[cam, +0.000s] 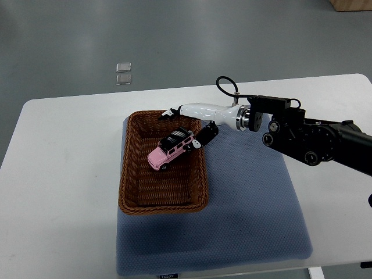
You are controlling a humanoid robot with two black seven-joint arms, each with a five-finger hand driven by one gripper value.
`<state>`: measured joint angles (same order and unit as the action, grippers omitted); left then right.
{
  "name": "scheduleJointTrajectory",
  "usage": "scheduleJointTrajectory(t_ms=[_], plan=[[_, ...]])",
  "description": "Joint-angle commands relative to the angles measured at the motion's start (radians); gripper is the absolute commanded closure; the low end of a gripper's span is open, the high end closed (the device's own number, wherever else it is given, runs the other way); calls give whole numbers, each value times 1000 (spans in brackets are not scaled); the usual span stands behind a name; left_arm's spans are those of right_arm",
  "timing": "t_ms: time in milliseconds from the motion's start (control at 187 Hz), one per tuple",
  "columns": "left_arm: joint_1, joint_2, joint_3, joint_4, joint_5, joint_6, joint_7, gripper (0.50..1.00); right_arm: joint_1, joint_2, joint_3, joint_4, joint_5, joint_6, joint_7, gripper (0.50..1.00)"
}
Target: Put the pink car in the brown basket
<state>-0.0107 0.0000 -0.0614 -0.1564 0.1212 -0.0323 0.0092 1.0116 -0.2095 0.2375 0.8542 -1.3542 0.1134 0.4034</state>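
At the bottom of the frame the blue mat (244, 232) lies bare, and on its left part sits the brown basket (131, 186), with the pink car (168, 150) already inside its upper half, slanted. Just beyond, the right hand (195, 125) reaches in from the right edge over the basket's far right corner – fingers spread around the car's roof end, whether touching it I cannot tell. The placing looks done – next, I judge, the hand should lift clear without nudging the car
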Motion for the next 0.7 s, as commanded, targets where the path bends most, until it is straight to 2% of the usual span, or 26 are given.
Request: scheduleJointTrajectory(t_ms=[0, 150, 235, 390, 545, 695], plan=[[0, 0, 0, 0, 0, -1, 0, 500, -1, -11, 17, -4, 1, -1, -1, 585], [0, 0, 0, 0, 0, 0, 0, 500, -11, -36, 100, -29, 144, 17, -14, 587], [0, 0, 0, 0, 0, 0, 0, 500, -50, -51, 146, -43, 326, 22, -60, 587], [0, 0, 0, 0, 0, 0, 0, 500, -96, -87, 186, -83, 751, 61, -204, 587], [0, 0, 0, 0, 0, 0, 0, 500, -108, -87, 186, -152, 1083, 127, -241, 587], [0, 0, 0, 0, 0, 0, 0, 500, -122, -87, 186, -205, 1296, 198, -290, 587]])
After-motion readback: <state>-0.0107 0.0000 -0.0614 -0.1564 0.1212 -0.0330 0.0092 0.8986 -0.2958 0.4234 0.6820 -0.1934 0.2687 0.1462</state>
